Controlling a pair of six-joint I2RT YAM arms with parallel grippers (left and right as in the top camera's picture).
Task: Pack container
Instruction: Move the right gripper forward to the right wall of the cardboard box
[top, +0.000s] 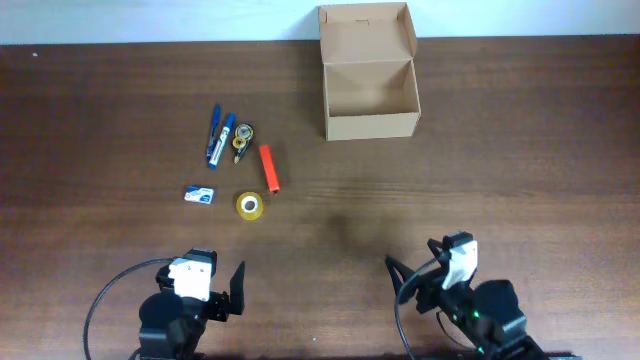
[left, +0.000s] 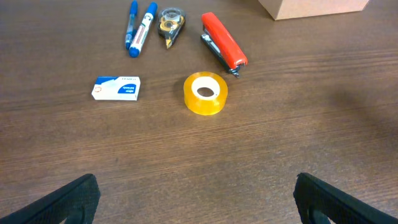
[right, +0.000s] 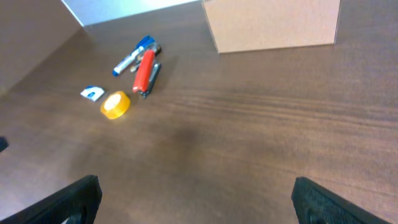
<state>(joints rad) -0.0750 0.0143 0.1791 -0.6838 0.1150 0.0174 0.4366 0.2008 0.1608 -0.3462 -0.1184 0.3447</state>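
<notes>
Two grippers at the near edge, both with jaws apart and holding nothing. Left gripper (left: 196, 194); small white box (top: 199, 195), print unreadable; blue pen (top: 214, 126); blue marker (top: 223, 141); correction-tape dispenser (top: 243, 138), detail blurred; yellow tape roll (top: 250, 204); red stapler (top: 269, 168). Container (top: 368, 85) stands far right of these, well apart, lid open, cropped in both wrist views. Right gripper (right: 196, 199).

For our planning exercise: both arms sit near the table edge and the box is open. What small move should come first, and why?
Probably the right gripper should advance toward the open container. The gripper is open and empty, the container lies ahead in its wrist view, and it stands open with nothing inside.
</notes>
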